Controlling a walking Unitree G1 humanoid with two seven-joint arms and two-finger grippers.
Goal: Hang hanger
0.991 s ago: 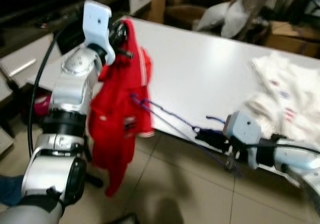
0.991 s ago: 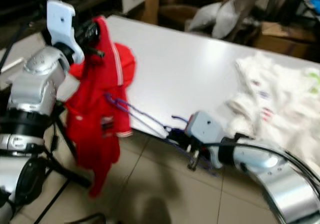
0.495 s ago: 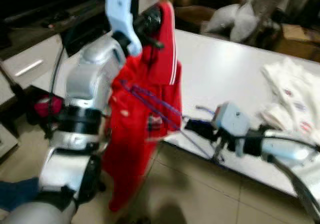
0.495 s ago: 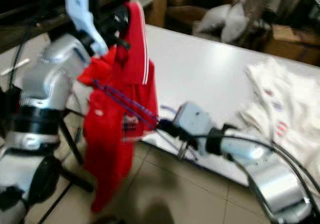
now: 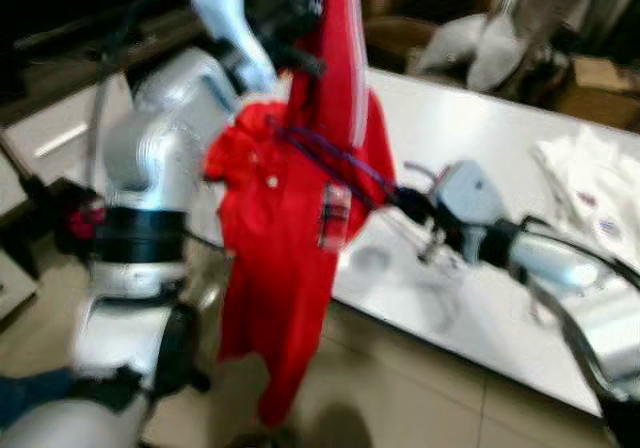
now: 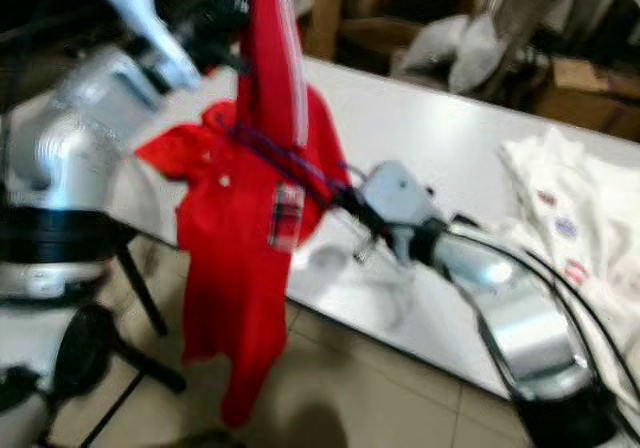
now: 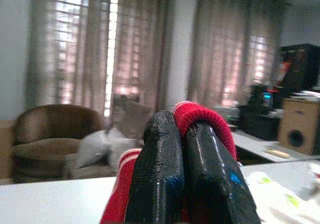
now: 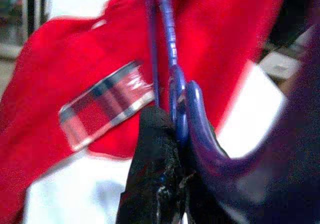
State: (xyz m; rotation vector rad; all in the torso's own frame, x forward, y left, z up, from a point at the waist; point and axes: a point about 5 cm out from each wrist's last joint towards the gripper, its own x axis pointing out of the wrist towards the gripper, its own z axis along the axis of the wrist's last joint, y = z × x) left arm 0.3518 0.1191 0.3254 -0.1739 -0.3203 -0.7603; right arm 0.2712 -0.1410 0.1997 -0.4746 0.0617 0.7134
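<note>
A red polo shirt hangs in the air in front of the white table. My left gripper is raised high and shut on the shirt's collar; its black fingers pinch the red fabric. A blue wire hanger runs slantwise across the shirt's chest. My right gripper is shut on the hanger's hook end, right beside the shirt over the table's near edge.
A pile of white clothes lies on the table's right end. A brown armchair and pillows stand behind the table. Tiled floor lies below. A black stand leg is near my left side.
Both arms have risen. The left gripper lifted the shirt higher, and the right gripper carried the hanger up and left against the shirt's chest. The camera also shifted.
</note>
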